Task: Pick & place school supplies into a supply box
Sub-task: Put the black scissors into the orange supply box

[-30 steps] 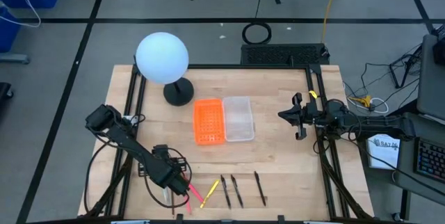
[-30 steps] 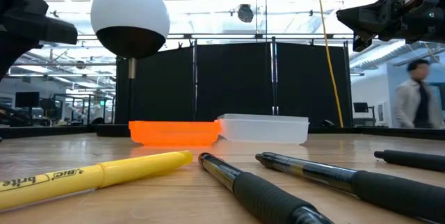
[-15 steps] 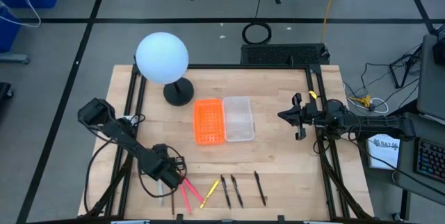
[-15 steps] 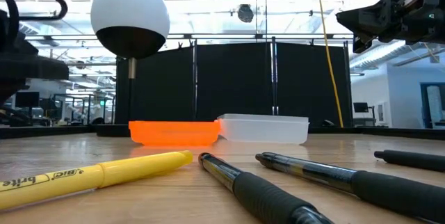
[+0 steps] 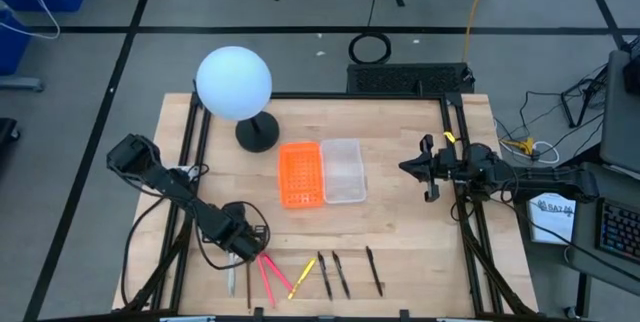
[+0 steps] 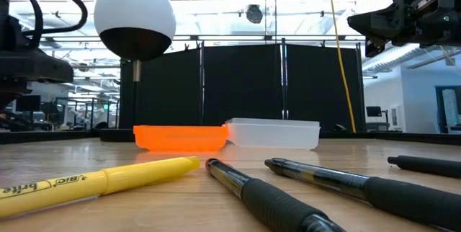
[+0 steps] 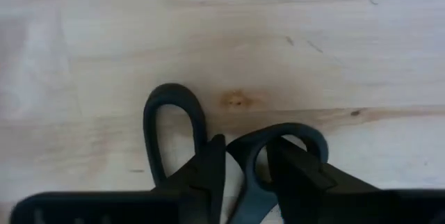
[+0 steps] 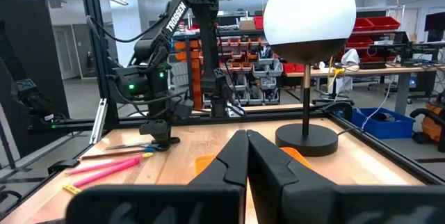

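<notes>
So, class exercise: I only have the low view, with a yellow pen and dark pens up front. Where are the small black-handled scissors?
Observer: The small black-handled scissors lie near the table's front-left corner, with the left gripper right over them.
Operator: Has it grabbed them?
Observer: Its fingers stand apart, one on each side of a handle loop's rim; no firm grip shows.
Operator: And the clear plastic tray?
Observer: Seen from above, the clear plastic tray shows nothing inside it.
</notes>
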